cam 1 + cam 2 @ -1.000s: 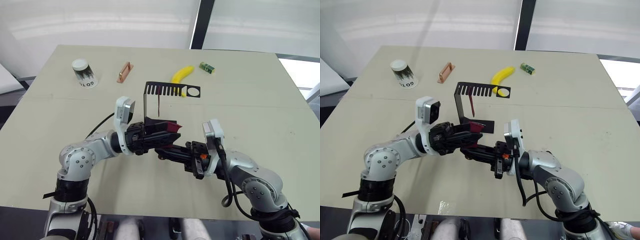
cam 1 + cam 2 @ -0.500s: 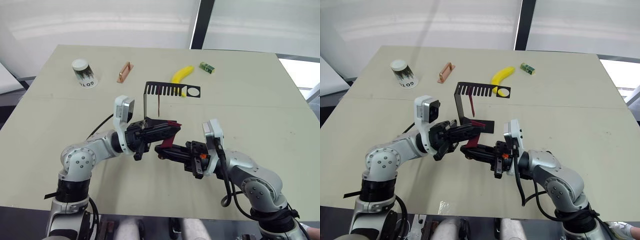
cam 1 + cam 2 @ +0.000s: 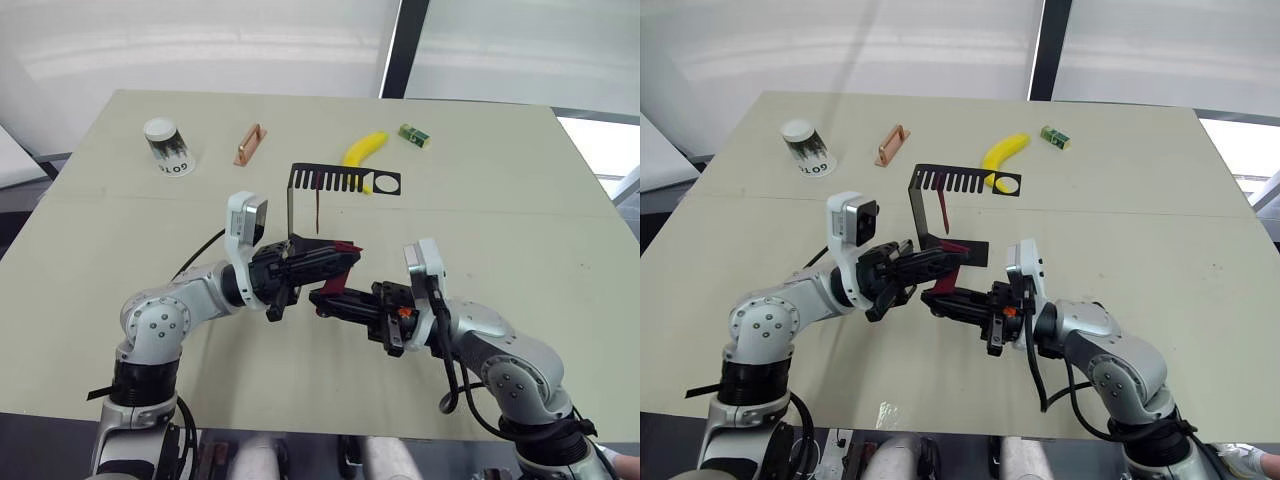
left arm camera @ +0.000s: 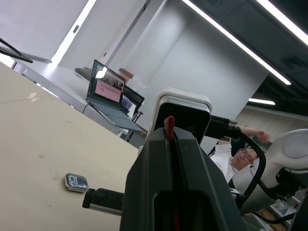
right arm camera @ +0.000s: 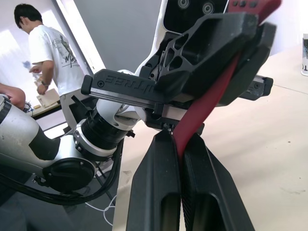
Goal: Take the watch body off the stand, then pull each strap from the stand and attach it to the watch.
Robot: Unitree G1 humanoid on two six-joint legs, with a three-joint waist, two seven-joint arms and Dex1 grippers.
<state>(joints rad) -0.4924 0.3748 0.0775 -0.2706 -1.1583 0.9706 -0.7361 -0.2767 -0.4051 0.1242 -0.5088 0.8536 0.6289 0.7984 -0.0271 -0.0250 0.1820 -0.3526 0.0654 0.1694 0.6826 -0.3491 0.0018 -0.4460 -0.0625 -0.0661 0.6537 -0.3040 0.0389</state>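
- A white paper cup (image 3: 167, 146) stands upside down at the far left of the table (image 3: 520, 210), with a copper-coloured handle (image 3: 250, 144) lying a little to its right.
- The left gripper (image 3: 335, 262) reaches in from the left at mid-table, just in front of the stand's foot; its jaws are pressed together on one end of a dark red strap (image 3: 343, 251).
- In the left wrist view a thin red edge of that strap (image 4: 169, 126) shows between the two closed fingers.
- The stand (image 3: 343, 180) rises behind the grippers, its comb-slotted top pointing right; a second dark red strap (image 3: 317, 209) hangs down from one of the slots.
- The right gripper (image 3: 322, 296) comes in from the right and meets the left one; its jaws are narrow and clamp the same strap, which in the right wrist view curves up from between its fingers (image 5: 156, 192) into the left gripper's.
- The watch body (image 4: 76, 182) lies flat on the table, screen up, apart from both grippers; it is seen in the left wrist view.
- A banana (image 3: 364, 149) lies behind the stand's top, and a small green block (image 3: 414, 135) sits further right near the far edge.
- A person in a white shirt (image 5: 42, 45) stands in the background of the right wrist view.
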